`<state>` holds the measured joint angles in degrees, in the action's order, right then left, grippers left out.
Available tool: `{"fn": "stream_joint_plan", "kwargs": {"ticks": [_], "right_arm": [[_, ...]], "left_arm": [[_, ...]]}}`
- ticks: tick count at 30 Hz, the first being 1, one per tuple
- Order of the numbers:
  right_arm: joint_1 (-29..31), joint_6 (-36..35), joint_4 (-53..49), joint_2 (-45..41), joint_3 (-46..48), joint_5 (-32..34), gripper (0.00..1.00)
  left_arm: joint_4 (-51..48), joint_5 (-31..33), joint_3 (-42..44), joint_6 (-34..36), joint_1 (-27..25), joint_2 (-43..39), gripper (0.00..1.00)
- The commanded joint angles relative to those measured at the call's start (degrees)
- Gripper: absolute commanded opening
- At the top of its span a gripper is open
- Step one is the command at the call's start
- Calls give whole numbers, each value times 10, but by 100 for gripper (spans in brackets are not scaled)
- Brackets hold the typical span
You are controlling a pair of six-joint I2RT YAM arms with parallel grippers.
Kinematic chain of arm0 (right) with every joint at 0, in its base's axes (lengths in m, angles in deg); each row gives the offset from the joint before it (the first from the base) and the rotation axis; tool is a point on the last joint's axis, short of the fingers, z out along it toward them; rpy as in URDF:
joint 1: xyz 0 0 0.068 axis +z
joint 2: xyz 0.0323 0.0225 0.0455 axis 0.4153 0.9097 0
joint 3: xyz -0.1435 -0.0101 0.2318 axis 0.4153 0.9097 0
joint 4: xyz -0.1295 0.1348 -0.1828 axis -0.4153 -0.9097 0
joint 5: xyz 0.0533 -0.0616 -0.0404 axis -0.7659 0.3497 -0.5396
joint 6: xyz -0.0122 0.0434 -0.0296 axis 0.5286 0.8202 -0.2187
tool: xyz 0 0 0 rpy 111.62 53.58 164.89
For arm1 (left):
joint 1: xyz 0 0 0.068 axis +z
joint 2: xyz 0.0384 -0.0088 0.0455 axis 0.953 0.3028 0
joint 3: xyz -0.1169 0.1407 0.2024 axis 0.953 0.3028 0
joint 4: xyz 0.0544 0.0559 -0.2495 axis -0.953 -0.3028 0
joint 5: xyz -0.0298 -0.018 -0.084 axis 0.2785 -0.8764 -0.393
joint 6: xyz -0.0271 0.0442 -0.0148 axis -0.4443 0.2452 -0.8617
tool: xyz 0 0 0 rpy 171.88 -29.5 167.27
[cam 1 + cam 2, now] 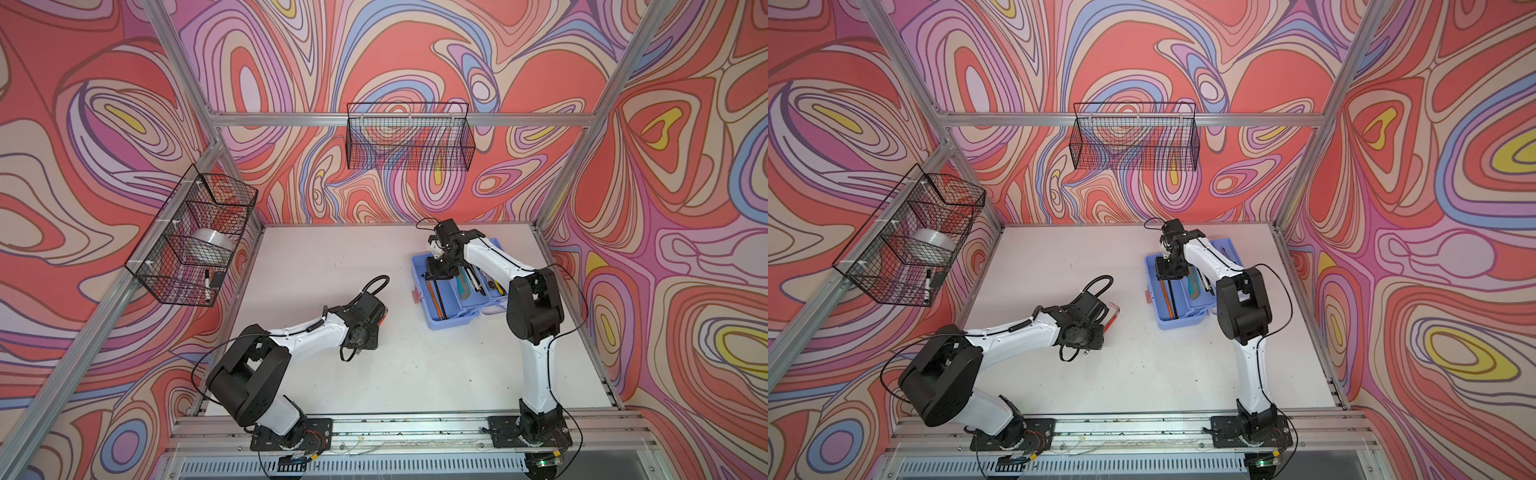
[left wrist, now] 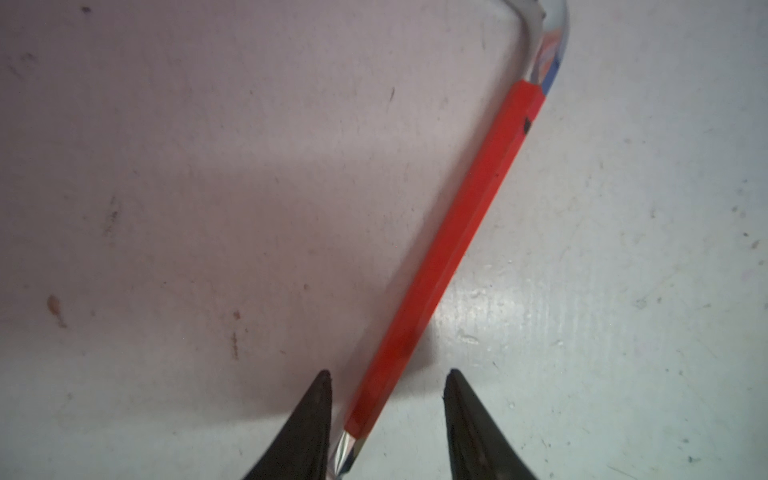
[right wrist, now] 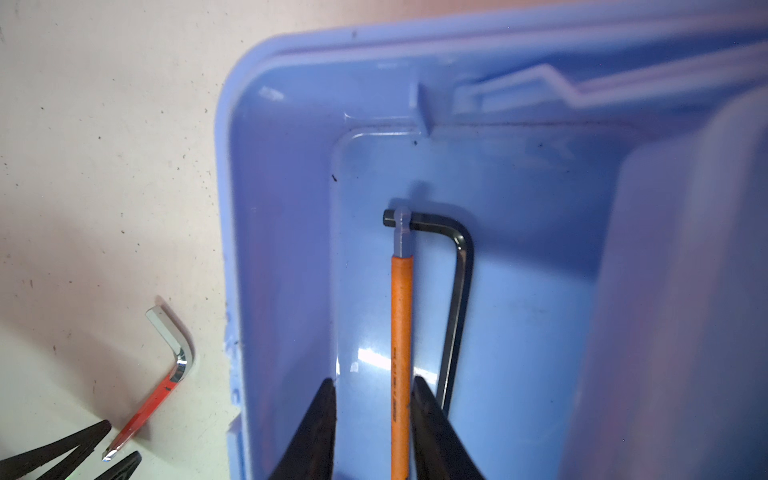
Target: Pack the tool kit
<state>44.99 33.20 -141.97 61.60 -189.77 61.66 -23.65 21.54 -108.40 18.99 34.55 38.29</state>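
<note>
- Tool kit (image 1: 451,322): blue box standing open on the table (image 1: 332,270), right of centre, trays spread. An orange hex key (image 3: 402,316) and a black hex key (image 3: 457,299) lie lengthwise on its floor.
- Right gripper (image 3: 374,379): inside the box, jaws parted about the orange key, with a gap on one side; no firm grip evident.
- Red hex key (image 2: 453,237): flat on the table, near the box's left wall.
- Left gripper (image 2: 388,386): the nearer tool. Its jaws are apart and straddle the key's straight end, not yet clamped.
- Axis: the red key runs obliquely away from the fingers, bent end farthest; a skewed closure may twist it.
</note>
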Motion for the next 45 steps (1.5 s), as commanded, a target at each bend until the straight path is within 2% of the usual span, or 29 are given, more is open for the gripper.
{"fn": "stream_joint_plan", "kwargs": {"ticks": [1,5,11,16,27,33,45], "right_arm": [[-2,12,13,-36,13,3,32],[-2,26,33,-65,31,-4,32],[-3,48,60,-106,56,-9,32],[-2,64,79,-137,82,-10,32],[3,107,126,-193,156,-18,31],[27,122,138,-208,172,-4,30],[103,177,186,-181,183,-37,31]], "left_arm": [[5,1,-14,8,2,17,42],[11,-3,-15,7,2,29,35],[18,-10,-11,8,2,36,15],[22,-17,-7,7,2,35,8],[44,-35,8,0,2,23,0],[50,-40,10,-4,2,2,0],[82,-52,10,-27,2,-61,0]]}}
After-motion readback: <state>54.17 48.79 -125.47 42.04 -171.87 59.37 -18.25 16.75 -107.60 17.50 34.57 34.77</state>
